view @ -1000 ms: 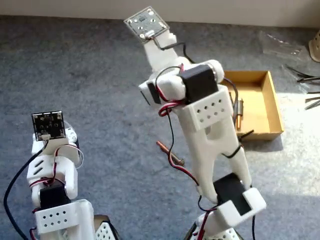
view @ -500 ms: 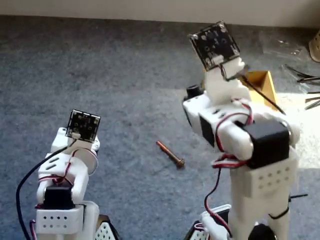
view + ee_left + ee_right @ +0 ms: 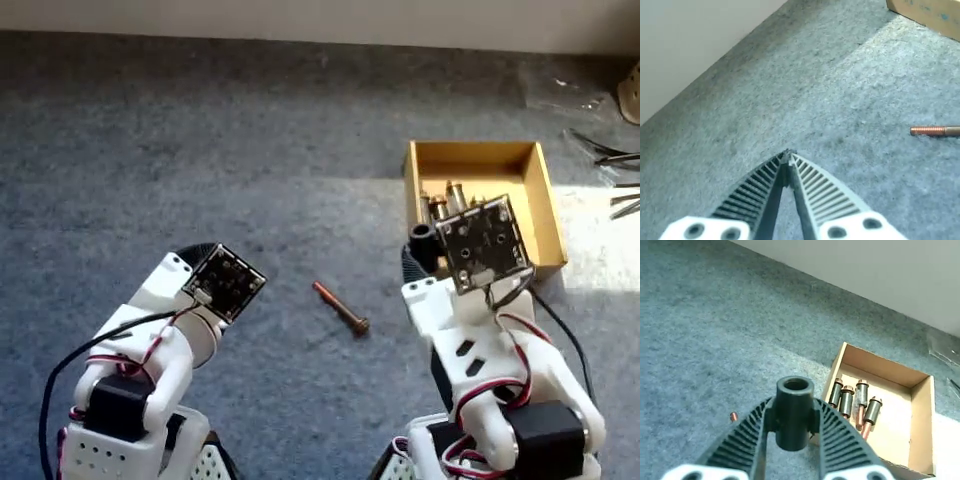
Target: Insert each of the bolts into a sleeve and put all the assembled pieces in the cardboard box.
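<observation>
My right gripper is shut on an upright black sleeve, its open bore facing up; the sleeve hangs just beside the near-left corner of the cardboard box. In the box lie several assembled pieces. A lone copper bolt lies on the carpet between the two arms. My left gripper is shut and holds nothing, low over the carpet, with the bolt a short way off to its side.
Grey carpet covers the table. Metal tools and a clear plastic bag lie at the far right. A pale wall runs along the far edge. Open carpet stretches far and left of the bolt.
The right arm has swung back from its far reach over the table toward the near side beside the box. The left arm has moved across and turned toward the bolt.
</observation>
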Tool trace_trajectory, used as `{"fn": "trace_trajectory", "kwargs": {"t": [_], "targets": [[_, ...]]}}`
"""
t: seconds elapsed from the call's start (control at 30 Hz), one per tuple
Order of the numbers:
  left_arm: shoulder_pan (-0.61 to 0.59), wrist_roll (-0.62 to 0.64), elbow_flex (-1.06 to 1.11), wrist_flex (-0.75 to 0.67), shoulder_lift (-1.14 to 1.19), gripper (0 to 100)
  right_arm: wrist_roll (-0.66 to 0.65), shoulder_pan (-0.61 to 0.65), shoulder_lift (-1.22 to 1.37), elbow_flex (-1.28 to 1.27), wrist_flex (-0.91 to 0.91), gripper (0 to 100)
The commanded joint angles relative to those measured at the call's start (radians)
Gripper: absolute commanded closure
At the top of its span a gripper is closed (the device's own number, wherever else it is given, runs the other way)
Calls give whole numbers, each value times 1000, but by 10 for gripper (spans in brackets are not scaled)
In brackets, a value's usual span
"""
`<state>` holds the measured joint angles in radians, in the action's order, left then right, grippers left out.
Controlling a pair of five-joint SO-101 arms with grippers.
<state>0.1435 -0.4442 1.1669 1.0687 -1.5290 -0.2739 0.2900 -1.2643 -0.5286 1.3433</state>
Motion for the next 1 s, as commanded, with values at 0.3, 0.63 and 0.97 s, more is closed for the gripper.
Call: {"fn": "trace_trajectory", "kwargs": {"t": [0.3, 0.63, 0.97], "targets": [[36, -3, -340, 44, 456, 994, 72, 53, -249, -383, -163, 994], [217, -138, -478, 38, 746, 993, 77, 16, -481, -579, -200, 994], [338, -319, -584, 34, 1058, 993, 77, -2, -573, -708, -200, 994]]}}
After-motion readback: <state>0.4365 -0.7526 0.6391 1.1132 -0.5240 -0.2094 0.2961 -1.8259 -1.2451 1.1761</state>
